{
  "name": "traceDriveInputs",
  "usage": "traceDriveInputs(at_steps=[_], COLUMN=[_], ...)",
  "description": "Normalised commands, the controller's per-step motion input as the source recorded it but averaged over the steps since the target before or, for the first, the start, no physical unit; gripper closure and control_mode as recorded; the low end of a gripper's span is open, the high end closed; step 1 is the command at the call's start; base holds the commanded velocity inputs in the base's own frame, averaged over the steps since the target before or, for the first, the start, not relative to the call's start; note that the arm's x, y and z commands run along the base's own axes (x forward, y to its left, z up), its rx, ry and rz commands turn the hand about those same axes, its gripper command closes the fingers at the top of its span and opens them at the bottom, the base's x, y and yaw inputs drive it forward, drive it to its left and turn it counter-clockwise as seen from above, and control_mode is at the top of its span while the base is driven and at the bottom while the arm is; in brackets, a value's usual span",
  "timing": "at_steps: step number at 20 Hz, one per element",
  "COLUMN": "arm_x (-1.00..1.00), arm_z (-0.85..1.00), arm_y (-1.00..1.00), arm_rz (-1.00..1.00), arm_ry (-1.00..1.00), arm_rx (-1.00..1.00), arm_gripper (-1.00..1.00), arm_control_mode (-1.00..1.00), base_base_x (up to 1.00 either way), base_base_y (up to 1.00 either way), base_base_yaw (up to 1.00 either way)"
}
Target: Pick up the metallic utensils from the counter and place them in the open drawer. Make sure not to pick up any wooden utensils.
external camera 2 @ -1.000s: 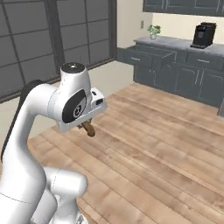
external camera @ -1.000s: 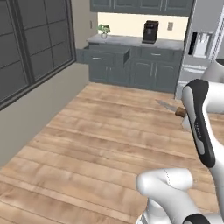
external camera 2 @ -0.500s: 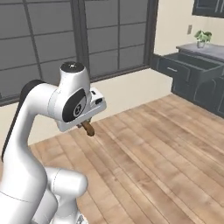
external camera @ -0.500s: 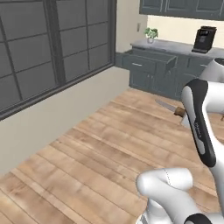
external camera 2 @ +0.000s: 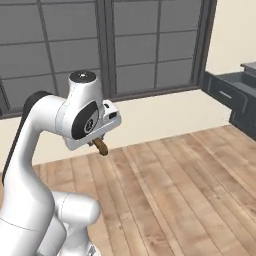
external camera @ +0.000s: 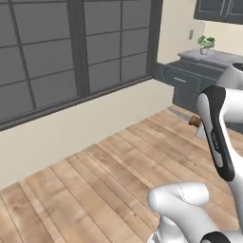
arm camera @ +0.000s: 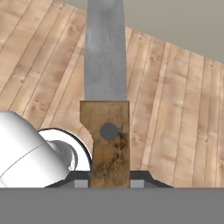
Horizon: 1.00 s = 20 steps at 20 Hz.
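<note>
Narrowly parted jaws of the gripper clamp the brown wooden handle of a knife; its flat grey metal blade runs straight out from the hand over the plank floor; the handle end pokes out beneath the hand; grey-paned windows line the wall; dark cabinets bear a potted plant.

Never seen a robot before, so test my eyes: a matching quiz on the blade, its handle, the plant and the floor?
Things: 1 blade; 2 handle; 3 potted plant; 4 floor.
Descriptions: A pale planks; B on the far counter; C flat grey metal; D brown, clamped in the gripper.
Pairs: 1-C; 2-D; 3-B; 4-A.
</note>
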Motion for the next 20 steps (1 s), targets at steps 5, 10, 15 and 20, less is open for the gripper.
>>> traceDriveInputs(at_steps=[5,10,15,20], arm_x=[0.0,0.0,0.0,0.0], arm_z=[0.0,0.0,0.0,0.0], arm_y=[0.0,0.0,0.0,0.0], arm_rz=[0.0,0.0,0.0,0.0], arm_ry=[0.0,0.0,0.0,0.0], arm_rx=[0.0,0.0,0.0,0.0], arm_gripper=[1.0,1.0,1.0,1.0], arm_control_mode=[1.0,1.0,1.0,1.0], base_base_x=[0.99,0.77,0.27,0.38], base_base_y=[-1.0,-1.0,-1.0,-1.0], base_base_yaw=[0.42,0.34,0.17,0.15])
